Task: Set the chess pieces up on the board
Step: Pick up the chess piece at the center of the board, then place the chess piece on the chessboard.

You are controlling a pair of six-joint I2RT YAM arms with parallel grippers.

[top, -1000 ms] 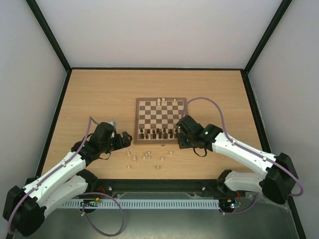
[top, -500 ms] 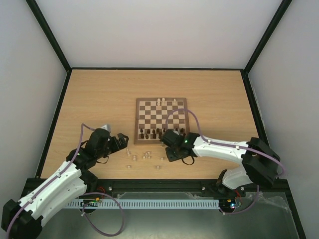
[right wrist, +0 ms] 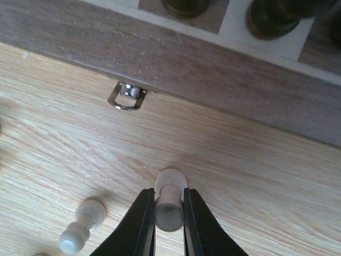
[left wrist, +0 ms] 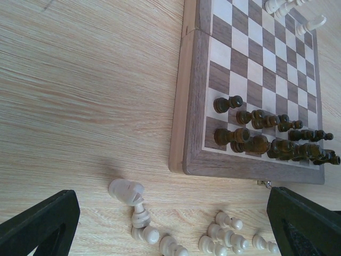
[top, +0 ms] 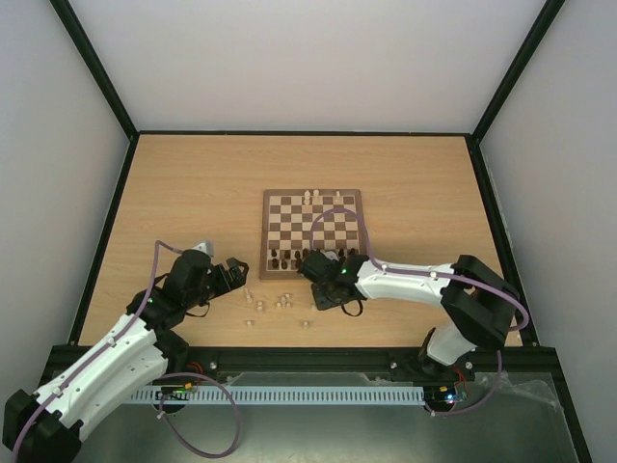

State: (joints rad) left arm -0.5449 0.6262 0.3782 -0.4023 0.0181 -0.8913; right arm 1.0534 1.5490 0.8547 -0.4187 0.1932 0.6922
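RIGHT ARM TAKES A PAWN: The right gripper (right wrist: 169, 198) has its jaws drawn almost together on a pale pawn (right wrist: 170, 214). The pawn stands upright on the table (right wrist: 266, 181), just beside the board (right wrist: 224, 74) and near its small metal clasp (right wrist: 127, 96). The left gripper (top: 237, 273) hangs wide open with nothing in it, left of the loose pale pieces (top: 280, 303) scattered on the table in front of the board. A few cream pieces (top: 315, 198) stand on the board's far row, and dark pieces (top: 304, 258) crowd the two near rows. Done well, this pickup calls for a firm, centred squeeze so the pawn cannot swivel. It should then rise straight, clear of the neighbouring pawn (right wrist: 80, 226), cross high over the dark ranks, and be set upright on a far square.
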